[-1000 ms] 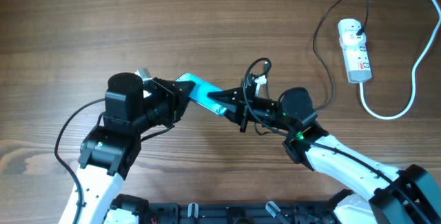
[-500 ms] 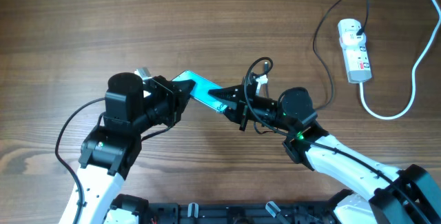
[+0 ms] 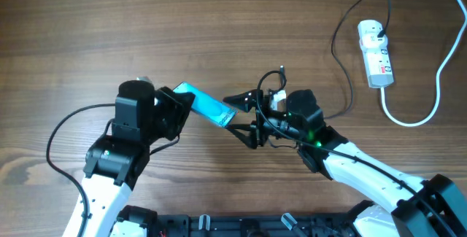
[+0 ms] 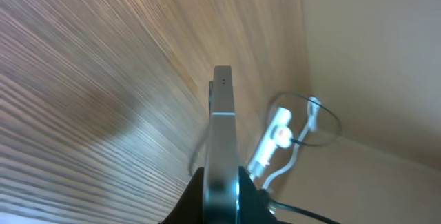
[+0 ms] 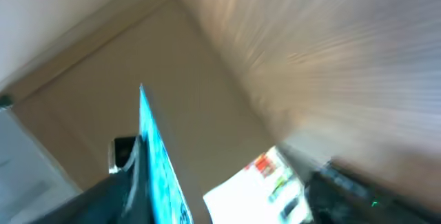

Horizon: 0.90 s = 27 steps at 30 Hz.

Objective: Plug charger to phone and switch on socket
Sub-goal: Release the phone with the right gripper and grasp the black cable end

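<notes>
Turquoise-screened phone (image 3: pixel 206 103): clamped in left hand (image 3: pixel 184 104), tilted above wooden surface (image 3: pixel 109 25). Right hand (image 3: pixel 235 117): fingers apart at the phone's free end; plug tip not discernible. Charger (image 3: pixel 337 44) trails to socket (image 3: pixel 375 53), far right. Risks: loose tip misses port; tugged cable drags socket.

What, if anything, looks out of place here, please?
The phone, gripped at one end by the left end effector, is tilted on edge above the table instead of lying flat. The right end effector sits open at its free end. Nothing else stands out.
</notes>
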Motion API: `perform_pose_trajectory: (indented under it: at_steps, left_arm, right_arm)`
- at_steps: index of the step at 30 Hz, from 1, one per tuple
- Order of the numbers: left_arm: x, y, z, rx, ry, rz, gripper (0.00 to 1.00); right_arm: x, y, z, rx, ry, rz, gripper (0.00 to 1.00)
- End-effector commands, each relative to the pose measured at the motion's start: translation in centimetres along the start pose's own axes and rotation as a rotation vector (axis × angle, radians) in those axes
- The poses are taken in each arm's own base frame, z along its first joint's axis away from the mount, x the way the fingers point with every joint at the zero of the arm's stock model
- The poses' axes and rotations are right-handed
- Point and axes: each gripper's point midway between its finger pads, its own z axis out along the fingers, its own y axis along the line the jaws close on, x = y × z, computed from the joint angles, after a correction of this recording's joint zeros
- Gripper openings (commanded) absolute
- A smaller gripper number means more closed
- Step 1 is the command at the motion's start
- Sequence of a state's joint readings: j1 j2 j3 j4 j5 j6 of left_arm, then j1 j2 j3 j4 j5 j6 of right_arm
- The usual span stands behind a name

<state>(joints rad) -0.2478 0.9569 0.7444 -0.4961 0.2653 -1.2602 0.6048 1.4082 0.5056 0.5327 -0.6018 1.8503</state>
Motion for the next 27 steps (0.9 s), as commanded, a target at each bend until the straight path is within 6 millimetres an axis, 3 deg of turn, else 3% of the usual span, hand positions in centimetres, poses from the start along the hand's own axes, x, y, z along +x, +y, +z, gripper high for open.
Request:
perform_pose_trajectory:
  at_steps: [1,3,7,10,13,15,17,18,20,22,24,25,27]
  left_arm:
    - [-0.2,0.0,0.1,-0.007,-0.011,0.15,0.04]
    - [0.1,0.4,0.8,-0.024,0.021,0.179,0.04]
    - [1.6,1.3,3.1,-0.054,0.152,0.209,0.04]
    - [2.7,0.2,4.5,0.014,0.245,0.236,0.04]
    - [3.0,-0.4,5.3,0.057,0.303,0.244,0.04]
    - [3.0,0.3,6.1,0.033,0.318,0.23,0.04]
    - [3.0,1.2,7.0,0.0,0.331,0.213,0.04]
    - [3.0,1.5,7.2,-0.012,0.337,0.207,0.04]
    - [3.1,2.1,7.3,-0.034,0.346,0.196,0.04]
    - [3.1,2.1,7.3,-0.036,0.346,0.195,0.04]
    - [3.1,2.2,7.3,-0.036,0.346,0.195,0.04]
    - [3.1,2.2,7.3,-0.036,0.346,0.195,0.04]
    - [3.1,2.2,7.3,-0.036,0.347,0.194,0.04]
  right_arm:
    - [-3.4,0.2,-0.4,0.03,-0.198,-0.45,1.0]
    - [-4.8,-0.4,-0.8,0.083,-0.257,-0.579,1.0]
    - [-5.9,0.3,-1.6,0.103,-0.301,-0.699,1.0]
    - [-7.7,0.3,-2.9,0.209,-0.343,-0.74,1.0]
    - [-11.1,0.4,-6.0,0.444,-0.459,-0.771,0.99]
    - [-12.7,2.4,-8.5,0.582,-0.559,-0.84,0.99]
    - [-14.1,4.6,-10.1,0.619,-0.639,-0.879,0.82]
    - [-14.9,4.7,-10.7,0.624,-0.666,-0.866,0.76]
    - [-16.8,4.2,-11.6,0.66,-0.709,-0.844,0.75]
    - [-19.3,3.1,-10.3,0.74,-0.679,-0.949,0.79]
    - [-20.5,2.1,-9.4,0.792,-0.643,-0.971,0.8]
    - [-22.0,0.9,-8.5,0.846,-0.611,-0.965,0.78]
    - [-23.0,-0.3,-7.7,0.879,-0.589,-0.946,0.73]
